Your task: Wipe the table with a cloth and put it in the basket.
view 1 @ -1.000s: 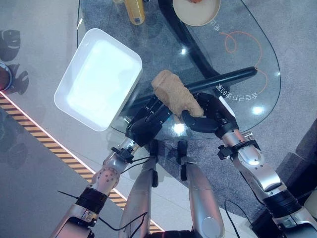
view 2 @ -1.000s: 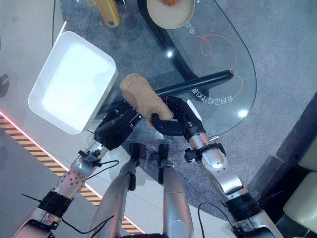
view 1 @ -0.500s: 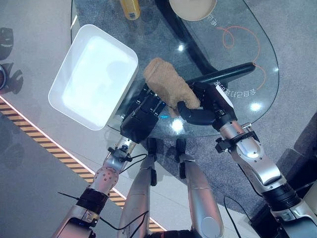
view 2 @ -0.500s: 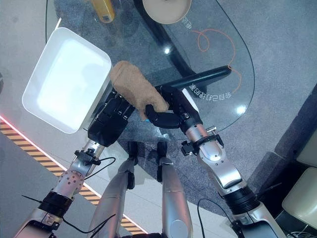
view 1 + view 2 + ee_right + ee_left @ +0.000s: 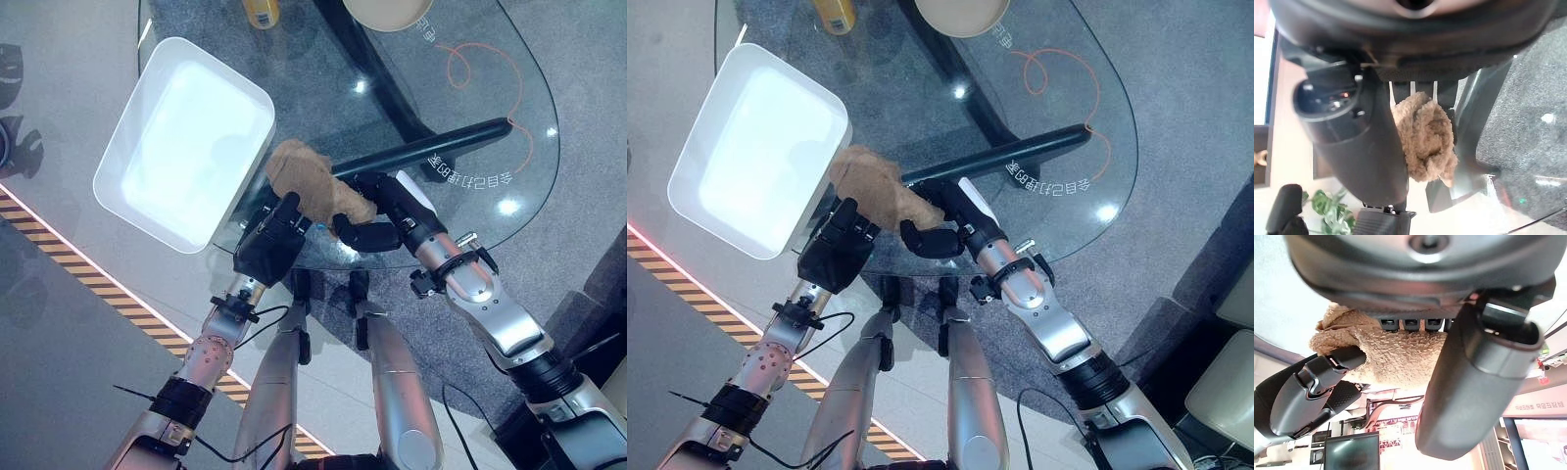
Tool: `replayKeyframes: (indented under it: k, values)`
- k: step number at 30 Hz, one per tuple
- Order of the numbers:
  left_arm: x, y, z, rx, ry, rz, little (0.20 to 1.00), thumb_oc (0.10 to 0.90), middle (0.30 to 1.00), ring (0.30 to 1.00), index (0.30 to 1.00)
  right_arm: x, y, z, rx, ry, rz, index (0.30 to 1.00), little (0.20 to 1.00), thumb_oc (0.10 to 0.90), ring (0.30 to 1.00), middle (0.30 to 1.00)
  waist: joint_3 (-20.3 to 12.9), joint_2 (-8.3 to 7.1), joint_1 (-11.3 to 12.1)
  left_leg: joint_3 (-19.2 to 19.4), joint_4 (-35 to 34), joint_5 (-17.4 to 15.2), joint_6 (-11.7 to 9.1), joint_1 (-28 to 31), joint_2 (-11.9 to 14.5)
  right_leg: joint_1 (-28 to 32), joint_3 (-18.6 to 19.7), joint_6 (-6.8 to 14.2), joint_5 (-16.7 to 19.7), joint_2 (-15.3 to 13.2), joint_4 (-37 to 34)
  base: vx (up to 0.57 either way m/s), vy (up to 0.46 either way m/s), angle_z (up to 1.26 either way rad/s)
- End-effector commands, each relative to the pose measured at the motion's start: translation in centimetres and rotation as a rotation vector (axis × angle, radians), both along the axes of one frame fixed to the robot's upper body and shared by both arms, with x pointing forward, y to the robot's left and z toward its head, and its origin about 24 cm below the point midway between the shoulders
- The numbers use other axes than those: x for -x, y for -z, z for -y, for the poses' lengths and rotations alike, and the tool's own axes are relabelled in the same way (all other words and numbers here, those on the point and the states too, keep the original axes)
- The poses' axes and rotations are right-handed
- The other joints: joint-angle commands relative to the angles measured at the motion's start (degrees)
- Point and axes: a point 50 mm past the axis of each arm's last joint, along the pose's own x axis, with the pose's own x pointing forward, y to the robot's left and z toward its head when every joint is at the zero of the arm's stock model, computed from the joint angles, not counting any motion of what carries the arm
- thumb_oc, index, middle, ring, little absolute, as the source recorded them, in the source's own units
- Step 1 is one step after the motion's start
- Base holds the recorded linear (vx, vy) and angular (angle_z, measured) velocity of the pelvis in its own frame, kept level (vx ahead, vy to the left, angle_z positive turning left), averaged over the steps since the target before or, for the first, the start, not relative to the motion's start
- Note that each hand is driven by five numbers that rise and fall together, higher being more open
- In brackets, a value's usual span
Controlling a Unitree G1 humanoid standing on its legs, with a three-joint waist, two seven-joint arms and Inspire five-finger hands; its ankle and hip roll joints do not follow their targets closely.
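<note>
We see the tan cloth point(image 5: 315, 186) held above the near-left part of the glass table point(image 5: 490, 88), just beside the right edge of the white basket point(image 5: 186, 142). Both hands meet at it.

The right hand point(image 5: 377, 220) comes in from the right; its thumb and fingers are curled round the cloth's near end. The right wrist view confirms this: the cloth point(image 5: 1427, 139) sits wadded between thumb and fingers, so we record a pinching grasp.

The left hand point(image 5: 269, 240) is raised above the table's near edge, directly under the cloth's left part, fingertips touching it. In the left wrist view the cloth point(image 5: 1396, 355) lies across that hand's fingers, and the right hand's thumb point(image 5: 1312, 387) shows beside it. We cannot tell whether the left fingers are closed on the cloth or merely pressed against it.

The basket overhangs the table's left edge. A dark bar point(image 5: 431, 149) runs beneath the glass behind the cloth. At the far edge we note a yellow bottle point(image 5: 259, 10) and a tan bowl point(image 5: 392, 10). An orange line point(image 5: 470, 61) loops on the glass at right.
</note>
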Motion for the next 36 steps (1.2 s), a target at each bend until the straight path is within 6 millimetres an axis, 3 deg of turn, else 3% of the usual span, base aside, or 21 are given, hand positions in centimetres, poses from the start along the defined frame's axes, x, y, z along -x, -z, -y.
replayKeyframes:
  k: [1, 16, 17, 18, 19, 20, 36]
  values:
    - [1.5, -8.4, 4.9, 0.105, 0.217, 0.427, 0.9, 0.8, 0.9, 0.9, 0.9, 2.5, -0.5, -4.0, 0.072, -0.245, 0.045, 0.3, 0.2, 0.1, 0.3, 0.3, -1.59, 0.15, 0.75, -0.53, 8.8, -6.41, 0.61, -2.17, -1.45, 2.87, 1.6, 1.87, 5.39, 1.3, -9.37, 0.0, 0.0, 0.0]
    - [0.7, -8.4, 5.4, 0.173, 0.224, 0.374, 0.9, 0.8, 0.9, 0.9, 0.9, 2.7, -0.7, -5.6, 0.145, -0.355, 0.039, 0.3, 0.2, 0.1, 0.3, 0.3, -1.59, -0.21, 1.29, -0.95, 8.86, -6.06, 0.52, -3.01, -1.8, 1.88, 1.29, 1.83, 5.55, 1.34, -8.95, 0.0, 0.002, 0.01]
    - [0.7, -8.3, 5.4, 0.181, 0.221, 0.367, 0.859, 0.759, 0.865, 0.865, 0.865, 2.7, -0.7, -5.6, 0.147, -0.357, 0.036, 0.3, 0.2, 0.1, 0.3, 0.3, -1.59, -0.22, 1.33, -0.96, 8.99, -6.3, 0.5, -2.85, -1.75, 2.06, 1.27, 1.82, 5.36, 1.38, -8.85, 0.01, -0.009, 0.03]
    - [0.5, -8.3, 5.3, 0.223, 0.212, 0.357, 0.499, 0.399, 0.556, 0.556, 0.556, 2.6, -0.7, -5.7, 0.154, -0.358, 0.038, 0.3, 0.2, 0.1, 0.3, 0.3, -1.59, -0.31, 1.31, -0.95, 9.07, -6.1, 0.47, -3.21, -1.76, 1.64, 1.21, 1.77, 5.49, 1.37, -8.71, 0.01, -0.012, 0.04]
    - [0.4, -8.2, 5.2, 0.251, 0.21, 0.352, 0.381, 0.281, 0.455, 0.455, 0.455, 2.5, -0.7, -5.7, 0.154, -0.356, 0.037, 0.3, 0.2, 0.1, 0.3, 0.3, -1.59, -0.34, 1.33, -0.96, 9.16, -6.14, 0.47, -3.26, -1.78, 1.63, 1.12, 1.75, 5.44, 1.34, -8.68, 0.0, -0.015, 0.06]
    - [0.3, -8.2, 5.1, 0.274, 0.209, 0.35, 0.2, 0.1, 0.3, 0.3, 0.3, 2.5, -0.6, -5.7, 0.155, -0.355, 0.037, 0.3, 0.2, 0.1, 0.3, 0.3, -1.59, -0.38, 1.33, -0.98, 9.23, -6.22, 0.45, -3.27, -1.79, 1.61, 1.11, 1.73, 5.37, 1.34, -8.61, 0.01, -0.012, 0.05]
    - [0.0, -7.6, 5.1, 0.295, 0.179, 0.328, 0.2, 0.1, 0.3, 0.3, 0.3, 2.3, -0.6, -5.6, 0.142, -0.34, 0.044, 0.3, 0.2, 0.1, 0.3, 0.3, -1.59, -0.62, 1.27, -1.07, 9.73, -6.5, 0.26, -3.78, -1.87, 1.2, 0.51, 1.66, 5.15, 1.16, -8.33, 0.0, -0.001, 0.0]
